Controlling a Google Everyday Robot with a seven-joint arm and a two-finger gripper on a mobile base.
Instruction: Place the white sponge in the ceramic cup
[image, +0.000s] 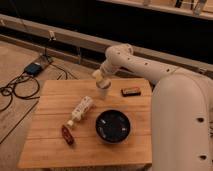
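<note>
The white sponge, a small off-white soft block, is not something you can pick out clearly; a pale shape sits at the end effector (100, 77), just above the small whitish tapered ceramic cup (103, 91). You cannot tell how the end effector is set. The cup stands on the wooden slatted worktop (50, 105), near its far edge. On the worktop you also have a wide black round bowl (113, 126), a lying white cylindrical bottle (81, 110), a small dark rectangular block (130, 91) and a reddish-brown oblong object (67, 134).
</note>
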